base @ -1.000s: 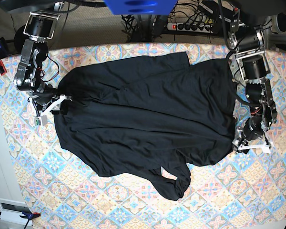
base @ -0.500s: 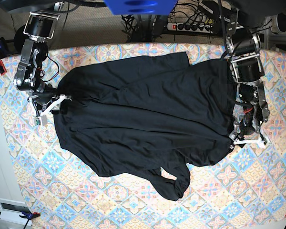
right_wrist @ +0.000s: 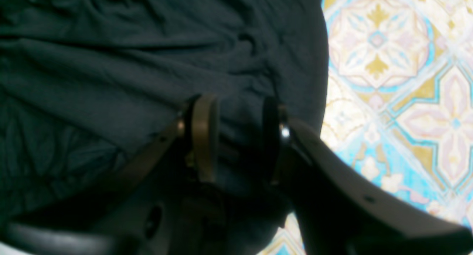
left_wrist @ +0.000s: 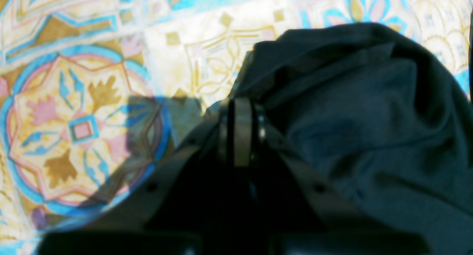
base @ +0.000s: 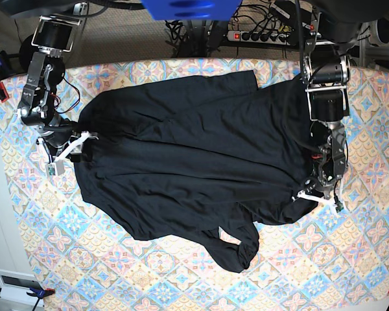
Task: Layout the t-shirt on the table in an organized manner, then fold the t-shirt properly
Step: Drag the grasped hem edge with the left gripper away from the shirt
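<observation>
Left fingers (left_wrist: 242,131) had moved inward and pinched together on the t-shirt's (base: 194,155) edge. Right fingers (right_wrist: 236,136) stood apart over the fabric. T-shirt lay spread, rumpled, on the table (base: 350,259).

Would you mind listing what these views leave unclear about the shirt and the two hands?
- Left wrist view: the left hand is shut at the t-shirt edge, but blur and bunched cloth hide how much fabric is pinched.
- Right wrist view: the right hand is open over the t-shirt; whether its fingers touch the cloth is hidden by the hand itself.
- Base view: black fabric swallows the folds, so collar and sleeve layers on the table are unreadable.
</observation>
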